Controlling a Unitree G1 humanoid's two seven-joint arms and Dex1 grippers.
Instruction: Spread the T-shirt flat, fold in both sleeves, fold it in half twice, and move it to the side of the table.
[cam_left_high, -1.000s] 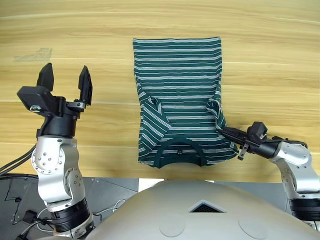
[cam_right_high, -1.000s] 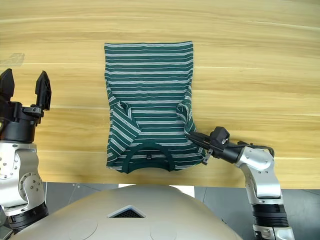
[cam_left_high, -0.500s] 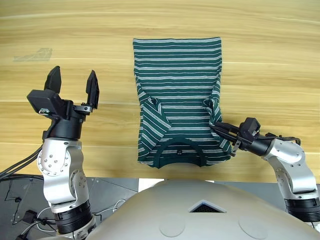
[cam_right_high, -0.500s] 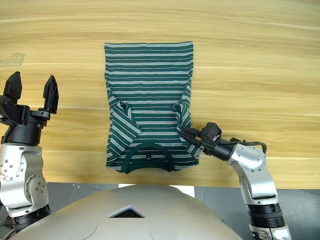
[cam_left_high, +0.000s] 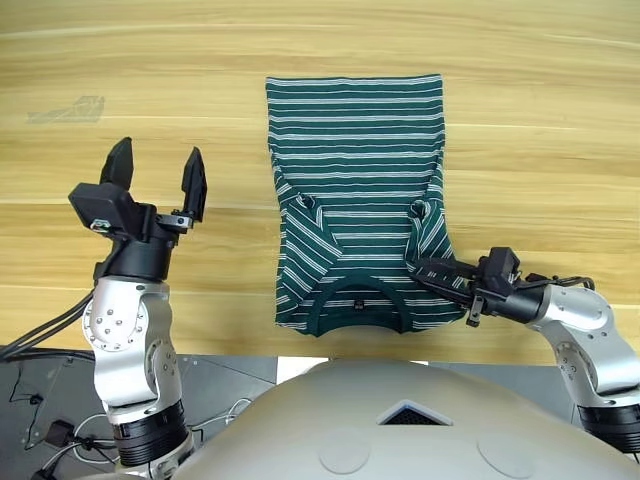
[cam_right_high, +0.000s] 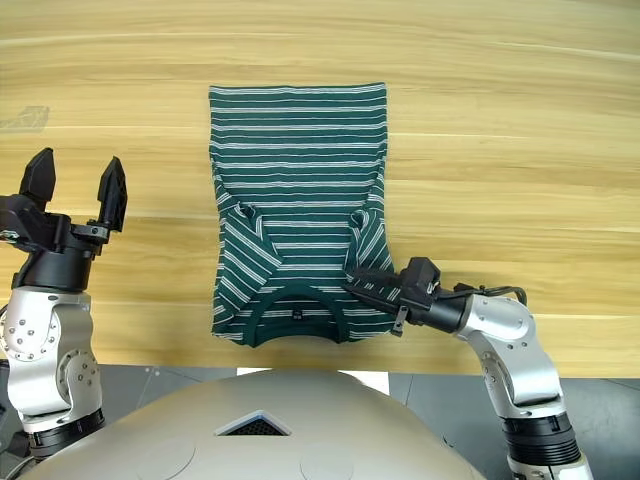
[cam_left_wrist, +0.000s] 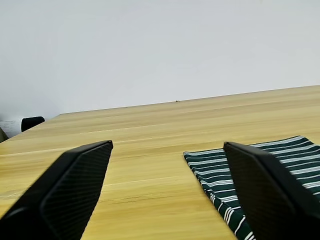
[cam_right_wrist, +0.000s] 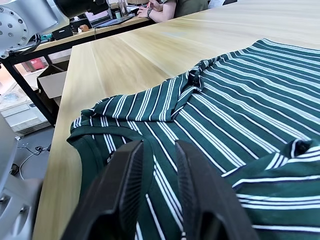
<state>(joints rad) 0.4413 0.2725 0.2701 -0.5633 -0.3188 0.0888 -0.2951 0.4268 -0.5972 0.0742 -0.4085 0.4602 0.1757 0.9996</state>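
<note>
A dark green T-shirt (cam_left_high: 355, 180) with white stripes lies on the wooden table (cam_left_high: 150, 60), both sleeves folded in and its collar (cam_left_high: 358, 290) toward the near edge. My right gripper (cam_left_high: 418, 268) lies low over the shirt's near right part, beside the collar. In the right wrist view its fingers (cam_right_wrist: 127, 185) stand a narrow gap apart above the striped cloth (cam_right_wrist: 240, 100), with nothing between them. My left gripper (cam_left_high: 157, 158) is raised above bare wood left of the shirt, open wide. The left wrist view shows the shirt's edge (cam_left_wrist: 210, 170) past its fingertips.
The table's near edge (cam_left_high: 200, 345) runs just behind the collar, with grey floor below it. A faint pale mark (cam_left_high: 65, 108) sits on the wood at the far left. Bare wood lies on both sides of the shirt and beyond its hem.
My right gripper has slid left from the shirt's right edge onto its near right part, nudging that corner. The left gripper has drifted right, toward the shirt, still open.
</note>
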